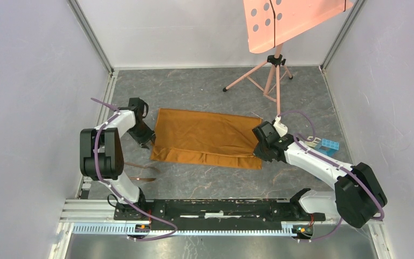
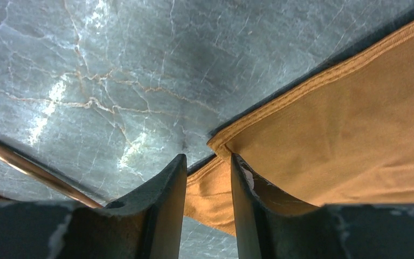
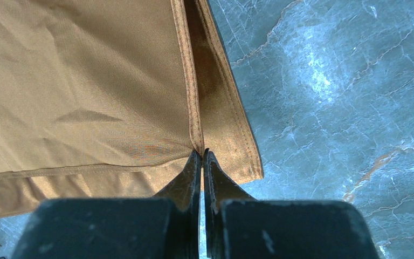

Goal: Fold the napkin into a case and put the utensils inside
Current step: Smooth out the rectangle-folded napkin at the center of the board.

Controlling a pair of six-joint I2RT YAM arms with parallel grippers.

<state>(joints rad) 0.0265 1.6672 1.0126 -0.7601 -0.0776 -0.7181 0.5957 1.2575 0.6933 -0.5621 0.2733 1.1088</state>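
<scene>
The orange-brown napkin (image 1: 205, 139) lies flat in the middle of the table, doubled over, with a strip of the lower layer showing along its near edge. My left gripper (image 1: 146, 141) hovers at its left edge. In the left wrist view the left gripper (image 2: 208, 162) is open, with the napkin's (image 2: 345, 124) hemmed corner in the gap, touching neither finger. My right gripper (image 1: 259, 151) is at the near right corner. There the right gripper (image 3: 202, 153) is shut on the top layer's corner of the napkin (image 3: 86, 97). Slender copper utensils (image 1: 140, 168) lie left of the cloth, and one (image 2: 27, 164) shows beside my left fingers.
A salmon-pink perforated panel (image 1: 285, 21) on a tripod (image 1: 272, 75) stands at the back right. Blue toy blocks (image 1: 329, 145) sit right of the napkin, behind my right arm. Grey walls close in the table on the left, right and back.
</scene>
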